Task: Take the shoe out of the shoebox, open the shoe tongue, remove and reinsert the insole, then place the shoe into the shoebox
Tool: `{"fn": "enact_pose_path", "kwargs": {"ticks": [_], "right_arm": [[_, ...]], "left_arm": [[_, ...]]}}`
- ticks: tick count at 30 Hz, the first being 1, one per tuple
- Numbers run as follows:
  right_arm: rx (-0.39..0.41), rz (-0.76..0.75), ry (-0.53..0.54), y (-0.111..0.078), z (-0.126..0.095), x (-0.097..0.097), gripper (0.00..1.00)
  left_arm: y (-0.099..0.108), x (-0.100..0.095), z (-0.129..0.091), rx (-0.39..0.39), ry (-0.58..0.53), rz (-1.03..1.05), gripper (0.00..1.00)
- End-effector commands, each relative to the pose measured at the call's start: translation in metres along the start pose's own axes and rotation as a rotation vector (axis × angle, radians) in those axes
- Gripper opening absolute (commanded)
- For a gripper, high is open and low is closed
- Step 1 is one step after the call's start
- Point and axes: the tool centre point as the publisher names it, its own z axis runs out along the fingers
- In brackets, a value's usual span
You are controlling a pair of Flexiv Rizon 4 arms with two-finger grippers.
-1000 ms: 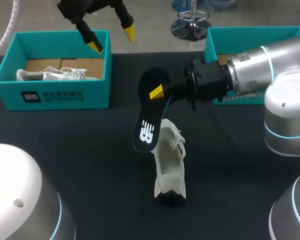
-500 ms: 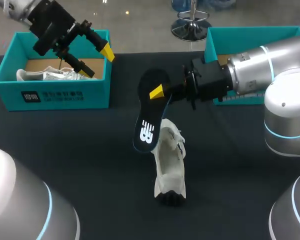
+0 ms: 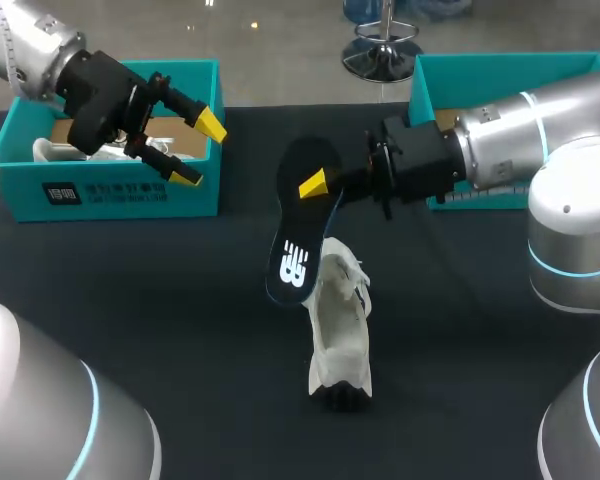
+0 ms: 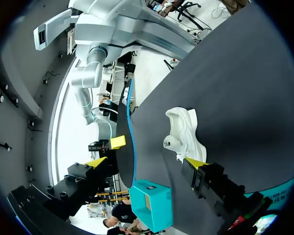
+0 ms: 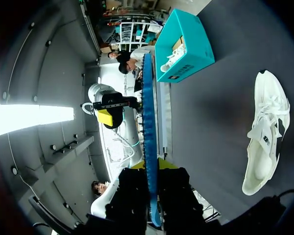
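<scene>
The right gripper (image 3: pixel 325 188) pinches the insole (image 3: pixel 302 225) above the white shoe (image 3: pixel 340 330) on the table. Best to slide the lower end into the opening slowly. The wide-open left gripper (image 3: pixel 198 151), by the shoebox (image 3: pixel 130 195), could probably steady the shoe.

Robot lab, we'd say, set up as a manipulation test bench. Our two grey industrial arms, left arm (image 3: pixel 40 45) and right arm (image 3: pixel 525 125), come in over one table (image 3: pixel 160 300) draped in plain black cloth. The props look staged: a teal left shoebox (image 3: pixel 120 190), a matching right shoebox (image 3: pixel 500 72), one white shoe (image 3: pixel 340 330), and an insole (image 3: pixel 302 230) held up by the right arm.
</scene>
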Motion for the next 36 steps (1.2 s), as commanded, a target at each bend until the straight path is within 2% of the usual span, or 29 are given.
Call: {"fn": "enact_pose_path", "kwargs": {"ticks": [1,4,5,7,9,10,15,19,26,32,36], "right_arm": [[-0.002,0.001,-0.003,0.000,0.002,0.000,0.00],[-0.002,0.001,-0.003,0.000,0.002,0.000,0.00],[-0.002,0.001,-0.003,0.000,0.002,0.000,0.00],[-0.002,0.001,-0.003,0.000,0.002,0.000,0.00],[-0.002,0.001,-0.003,0.000,0.002,0.000,0.00],[-0.002,0.001,-0.003,0.000,0.002,0.000,0.00],[-0.002,0.001,-0.003,0.000,0.002,0.000,0.00],[-0.002,0.001,-0.003,0.000,0.002,0.000,0.00],[-0.002,0.001,-0.003,0.000,0.002,0.000,0.00],[-0.002,0.001,-0.003,0.000,0.002,0.000,0.00],[-0.002,0.001,-0.003,0.000,0.002,0.000,0.00]], "left_arm": [[0.001,-0.001,-0.001,0.002,0.005,0.002,1.00],[0.001,-0.001,-0.001,0.002,0.005,0.002,1.00],[0.001,-0.001,-0.002,-0.066,0.019,0.031,1.00],[-0.006,0.000,-0.003,-0.149,0.036,0.143,1.00],[-0.013,0.003,-0.008,-0.206,-0.046,0.168,1.00],[-0.016,0.006,-0.009,-0.260,-0.065,0.192,1.00],[-0.032,0.018,-0.004,-0.370,-0.143,0.216,1.00],[-0.033,0.026,0.006,-0.375,-0.192,0.154,1.00],[-0.030,0.022,0.020,-0.368,-0.228,0.091,1.00],[-0.025,0.018,0.028,-0.341,-0.228,0.040,1.00],[-0.018,0.015,0.036,-0.319,-0.269,-0.009,1.00]]}}
